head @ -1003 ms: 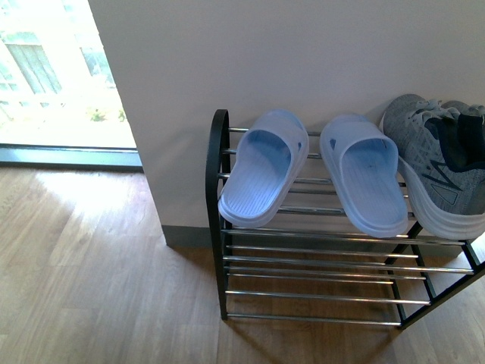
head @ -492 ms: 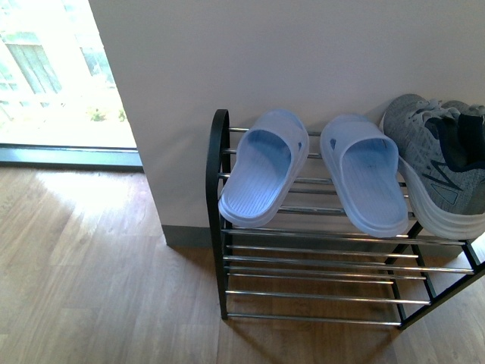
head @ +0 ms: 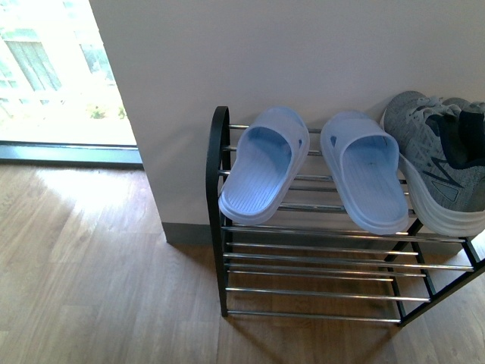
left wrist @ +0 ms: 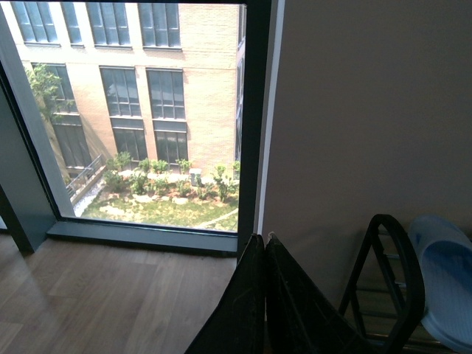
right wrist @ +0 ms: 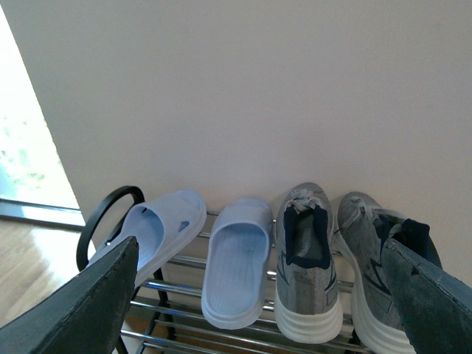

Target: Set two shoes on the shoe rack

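Chrome bars of the shoe rack [head: 326,258] run in tiers inside a thin black frame, and the rack stands against the pale wall [head: 303,53] on the wood floor [head: 91,280]. All four pieces of footwear lie on its top tier. Seen from the right wrist, the row reads: one pale blue slide sandal [right wrist: 155,228], the second sandal [right wrist: 236,258], then one grey sneaker [right wrist: 308,258] and the other grey sneaker [right wrist: 383,265] beside it. Each is set with its toe toward the wall and its heel at the front bar, probably so that the sloped bars carry the sole along its length and the wall stops it from sliding back. The sneakers sit close, sides nearly touching.

The right claw [right wrist: 265,295] is spread wide, its dark fingers framing the row with nothing between them, well back from the rack. The left claw [left wrist: 265,295] is pressed together and holds nothing; it points past the rack's curved black end toward the window [left wrist: 140,110]. With both sneakers resting on the rack, the task looks finished.
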